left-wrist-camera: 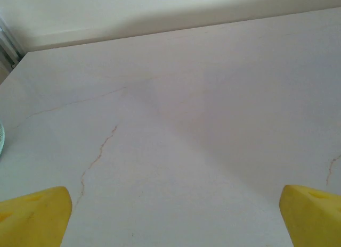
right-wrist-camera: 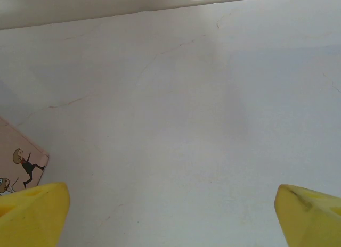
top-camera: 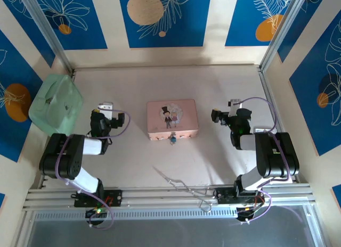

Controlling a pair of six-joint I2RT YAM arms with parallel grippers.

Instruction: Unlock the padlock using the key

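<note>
Padlock (top-camera: 172,139): tiny, light, rigid, probably slippery; at front edge of pink tin (top-camera: 172,118).
Hold: likely across the body.
Left gripper (left-wrist-camera: 173,217): wide, empty.
Right gripper (right-wrist-camera: 170,217): wide, empty.

Left arm (top-camera: 69,161) and right arm (top-camera: 274,155): black joints, white links, lilac cables looping alongside; wedge-shaped yellow fingers (left-wrist-camera: 33,217); small lights at the bases
</note>
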